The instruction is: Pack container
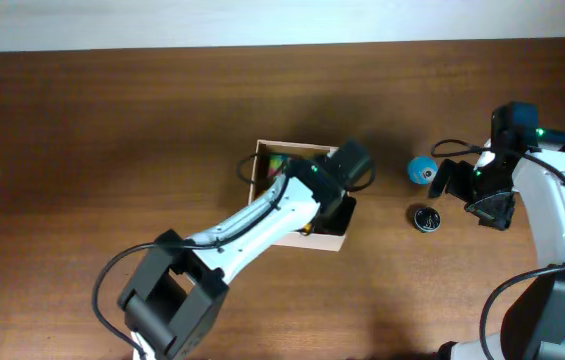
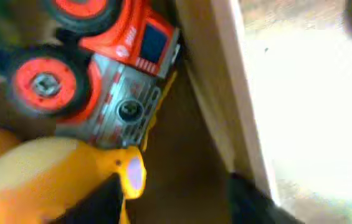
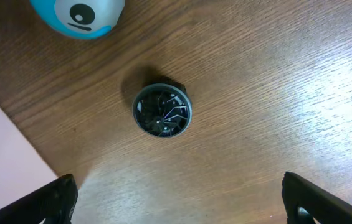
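Our left tool (image 2: 174, 202) is inside the container (image 2: 225, 81), fingers apart, only dark tips showing. Near it lie a blurry yellow toy (image 2: 51, 180) and a red truck (image 2: 101, 68) whose white marks we cannot read. Our left arm (image 1: 252, 215) hides much of the container, in the middle of the surface (image 1: 112, 150). Our right tool (image 3: 185, 202) hangs spread wide over a dark round thing (image 3: 162, 111); a blue ball (image 3: 79, 15) is cut off.

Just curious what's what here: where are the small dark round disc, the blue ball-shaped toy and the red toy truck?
small dark round disc (image 3: 162, 111): right wrist view, its centre.
blue ball-shaped toy (image 3: 82, 12): right wrist view, its black eye.
red toy truck (image 2: 154, 40): left wrist view, its dark window.
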